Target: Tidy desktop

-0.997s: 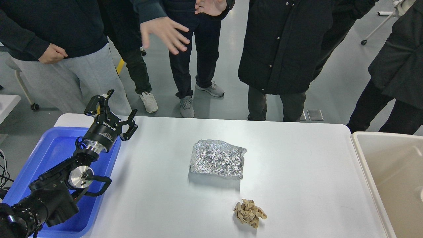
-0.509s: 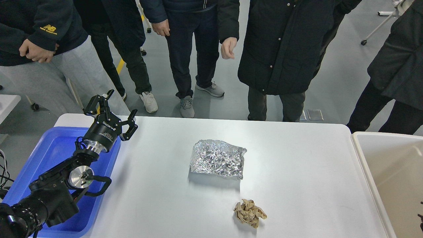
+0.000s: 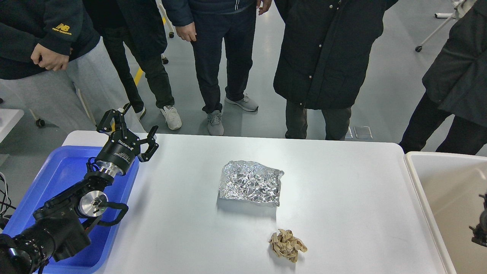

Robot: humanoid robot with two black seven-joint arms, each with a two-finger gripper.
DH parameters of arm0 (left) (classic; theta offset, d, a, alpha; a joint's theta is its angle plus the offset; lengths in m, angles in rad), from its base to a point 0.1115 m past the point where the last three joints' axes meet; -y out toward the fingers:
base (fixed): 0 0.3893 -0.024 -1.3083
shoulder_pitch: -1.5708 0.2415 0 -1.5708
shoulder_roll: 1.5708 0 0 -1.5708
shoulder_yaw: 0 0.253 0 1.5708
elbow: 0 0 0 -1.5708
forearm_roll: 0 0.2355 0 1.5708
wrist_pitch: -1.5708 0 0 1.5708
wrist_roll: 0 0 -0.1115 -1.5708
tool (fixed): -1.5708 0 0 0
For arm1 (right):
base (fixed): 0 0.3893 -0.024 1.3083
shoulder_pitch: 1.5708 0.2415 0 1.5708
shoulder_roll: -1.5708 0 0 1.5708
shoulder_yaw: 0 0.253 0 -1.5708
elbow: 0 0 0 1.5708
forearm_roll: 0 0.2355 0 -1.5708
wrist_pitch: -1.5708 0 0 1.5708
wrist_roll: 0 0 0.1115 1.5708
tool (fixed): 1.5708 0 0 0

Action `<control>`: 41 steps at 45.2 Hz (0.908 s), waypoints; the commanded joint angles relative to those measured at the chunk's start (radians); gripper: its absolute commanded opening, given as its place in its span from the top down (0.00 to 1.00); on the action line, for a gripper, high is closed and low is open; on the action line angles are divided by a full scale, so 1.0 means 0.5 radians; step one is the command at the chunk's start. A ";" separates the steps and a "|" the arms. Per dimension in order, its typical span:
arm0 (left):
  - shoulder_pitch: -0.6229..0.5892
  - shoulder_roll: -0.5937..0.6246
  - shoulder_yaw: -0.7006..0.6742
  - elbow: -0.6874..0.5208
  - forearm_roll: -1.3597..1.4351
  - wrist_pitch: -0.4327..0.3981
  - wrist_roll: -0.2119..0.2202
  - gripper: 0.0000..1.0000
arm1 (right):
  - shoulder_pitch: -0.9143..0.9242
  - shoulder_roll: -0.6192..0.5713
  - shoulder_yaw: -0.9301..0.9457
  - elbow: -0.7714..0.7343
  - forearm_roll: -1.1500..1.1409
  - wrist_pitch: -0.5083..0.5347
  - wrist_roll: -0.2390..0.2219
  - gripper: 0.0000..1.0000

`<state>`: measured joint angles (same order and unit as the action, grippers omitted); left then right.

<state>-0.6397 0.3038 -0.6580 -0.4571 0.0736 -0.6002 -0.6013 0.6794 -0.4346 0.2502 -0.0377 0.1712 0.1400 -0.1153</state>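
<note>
On the desktop, foil lies behind paper wad, between tray and bin.

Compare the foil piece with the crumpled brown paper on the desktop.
The foil piece is silver and shiny; the brown paper wad is tan and dull. The foil is the larger of the two and spread into a flattish, rough rectangle; the paper is scrunched into a compact ball. The foil lies near the middle of the desktop; the paper sits nearer the robot. Both are crinkled, and neither is touched by a gripper.
</note>
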 commanded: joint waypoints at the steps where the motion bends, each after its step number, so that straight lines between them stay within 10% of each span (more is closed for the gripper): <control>1: 0.000 0.000 0.003 0.000 0.000 0.001 0.000 0.00 | 0.209 -0.036 0.168 0.192 0.001 0.018 0.000 0.00; 22: 0.000 0.000 0.003 0.000 0.000 0.001 0.000 0.00 | 0.258 -0.453 0.800 1.498 0.001 0.021 0.010 0.00; 41: 0.000 0.000 0.003 0.000 0.000 0.001 0.000 0.00 | 0.252 -0.128 1.270 1.876 0.001 0.217 0.022 0.00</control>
<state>-0.6397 0.3037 -0.6565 -0.4571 0.0736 -0.5996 -0.6014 0.8027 -0.5906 0.7806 0.7980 0.1725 0.2132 -0.1059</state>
